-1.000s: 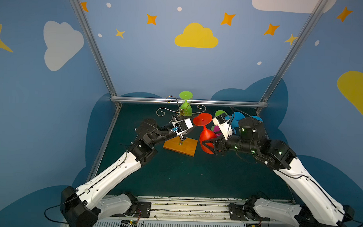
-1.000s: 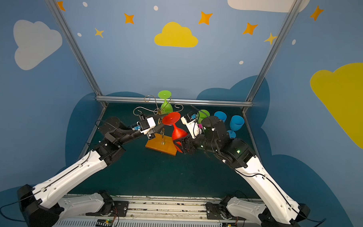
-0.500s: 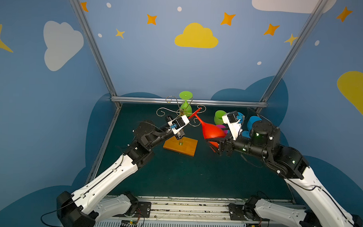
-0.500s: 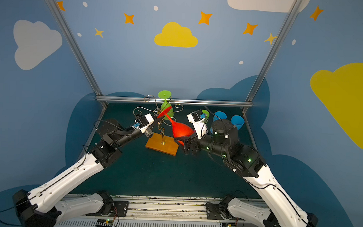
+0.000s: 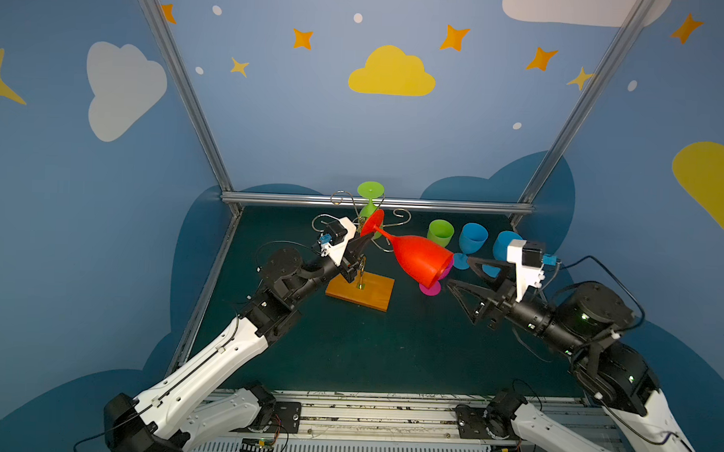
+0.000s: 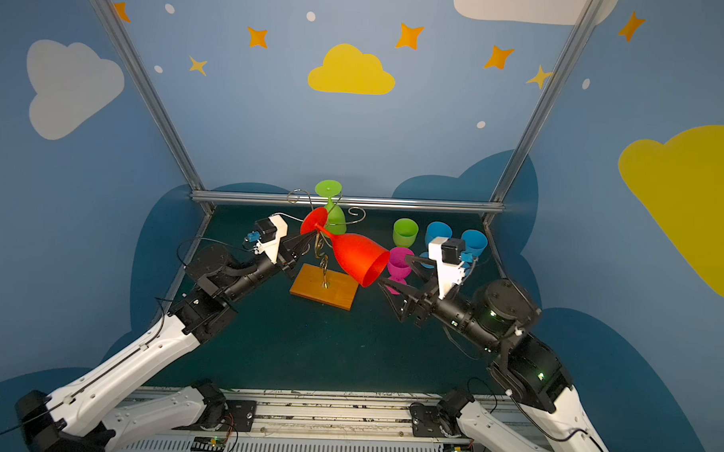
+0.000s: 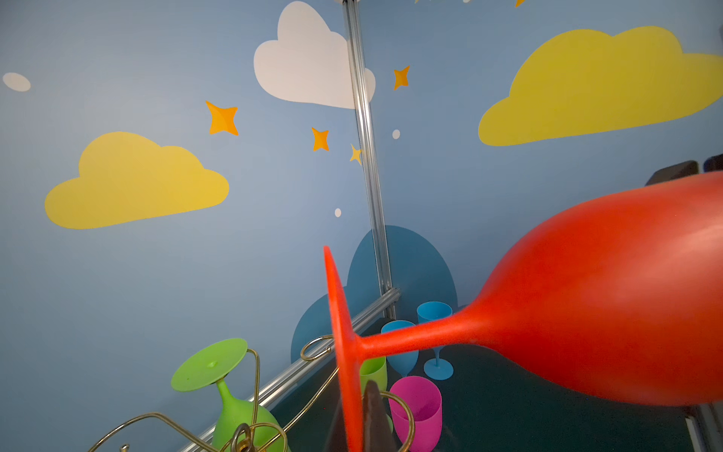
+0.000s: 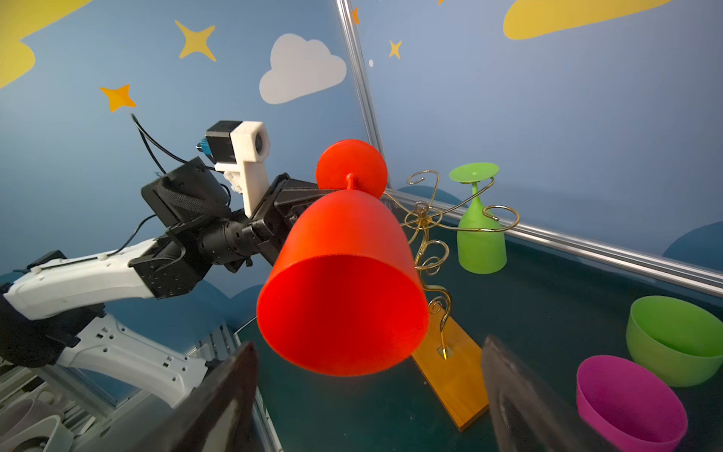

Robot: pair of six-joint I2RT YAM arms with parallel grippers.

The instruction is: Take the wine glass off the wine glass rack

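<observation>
left tool [image 5: 364, 241] clenched on red wine glass [image 5: 421, 256] foot; right tool [image 5: 458, 271] released at its 4 o'clock; wine glass rack [image 5: 370, 294] at 7.

The red plastic wine glass [image 5: 417, 258] has changed hands. A second ago the right pincer [image 5: 460, 272] clasped its bowl, with the foot uppermost. Now that pincer is spread wide and has drawn back to the right and nearer, clear of the bowl's mouth. The left pincer [image 5: 365, 240], then slightly parted beside the foot, has closed on the rim of the round foot. The glass has tipped from nearly upside down to almost level, mouth turned right and near. Its foot has swung left, toward the scrolls of the gold wire wine glass rack [image 5: 372, 295]. The magenta plastic goblet [image 6: 400, 263] on the tabletop now shows more fully.
</observation>
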